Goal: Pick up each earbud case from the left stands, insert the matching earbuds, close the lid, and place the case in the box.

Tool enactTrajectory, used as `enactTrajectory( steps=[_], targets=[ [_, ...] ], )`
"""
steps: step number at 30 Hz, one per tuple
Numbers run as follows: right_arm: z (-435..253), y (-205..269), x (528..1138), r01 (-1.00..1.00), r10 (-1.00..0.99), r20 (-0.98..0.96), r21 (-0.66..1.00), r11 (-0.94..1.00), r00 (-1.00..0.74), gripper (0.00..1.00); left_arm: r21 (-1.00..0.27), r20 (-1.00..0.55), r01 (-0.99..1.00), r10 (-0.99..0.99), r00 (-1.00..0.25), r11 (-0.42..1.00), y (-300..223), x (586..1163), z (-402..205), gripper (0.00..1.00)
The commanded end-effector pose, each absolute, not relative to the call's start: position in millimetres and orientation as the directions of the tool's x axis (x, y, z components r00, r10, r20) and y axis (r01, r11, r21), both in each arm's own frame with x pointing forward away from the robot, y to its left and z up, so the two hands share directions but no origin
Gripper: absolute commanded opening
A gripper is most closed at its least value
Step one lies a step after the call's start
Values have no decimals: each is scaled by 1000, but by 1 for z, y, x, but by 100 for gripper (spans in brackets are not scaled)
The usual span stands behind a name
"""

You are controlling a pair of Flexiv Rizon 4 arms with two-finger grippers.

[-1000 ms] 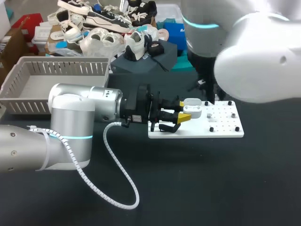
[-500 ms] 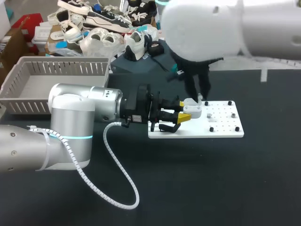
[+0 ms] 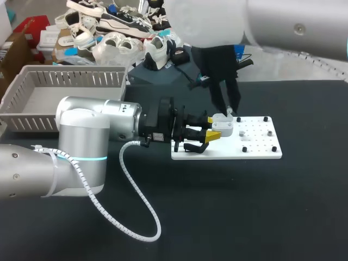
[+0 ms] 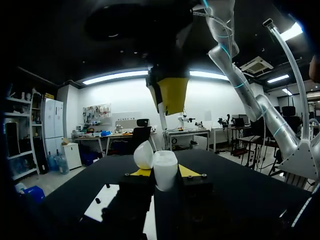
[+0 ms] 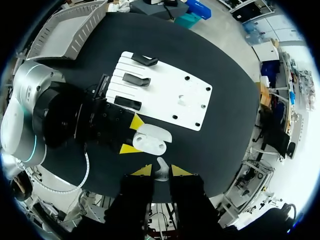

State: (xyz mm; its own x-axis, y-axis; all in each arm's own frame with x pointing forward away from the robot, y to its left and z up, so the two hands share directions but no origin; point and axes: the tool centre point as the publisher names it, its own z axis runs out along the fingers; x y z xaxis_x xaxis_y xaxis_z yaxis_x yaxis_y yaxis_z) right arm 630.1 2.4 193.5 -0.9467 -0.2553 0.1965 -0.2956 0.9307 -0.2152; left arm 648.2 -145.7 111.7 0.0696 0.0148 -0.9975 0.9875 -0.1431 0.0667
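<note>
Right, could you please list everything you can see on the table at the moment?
earbud case: one, white, lid open, held in the left tool near the board
earbud: one, white, in the right tool, just above the open case
board: one, white, flat on the table's middle
stands: three, black, in a row on the board's end toward the left arm
pegs: several, black, small, on the rest of the board
box: one, grey, slatted walls, at the table's far left
left tool: one, yellow tips, shut on the earbud case
right tool: one, yellow tips, shut on the earbud, pointing down over the case
</note>
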Motion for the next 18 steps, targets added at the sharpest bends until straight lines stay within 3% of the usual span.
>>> enactTrajectory(
  steps=[1,3,6,9,18],
  targets=[
    [194,2,630,-296,-256,197,-215,931,-946,0,68,-997,987,12,71,-145,-146,649,111,0],
    [194,2,630,-296,-256,197,-215,931,-946,0,68,-997,987,12,71,-145,-146,649,111,0],
    [199,-37,640,-1,32,118,-268,963,-993,0,68,-997,987,12,71,-145,-146,649,111,0],
    [208,-59,630,229,239,43,-161,960,-970,0,68,-997,987,12,71,-145,-146,649,111,0],
    [226,-61,597,410,406,-54,-164,898,-912,0,68,-997,987,12,71,-145,-146,649,111,0]
  ],
)
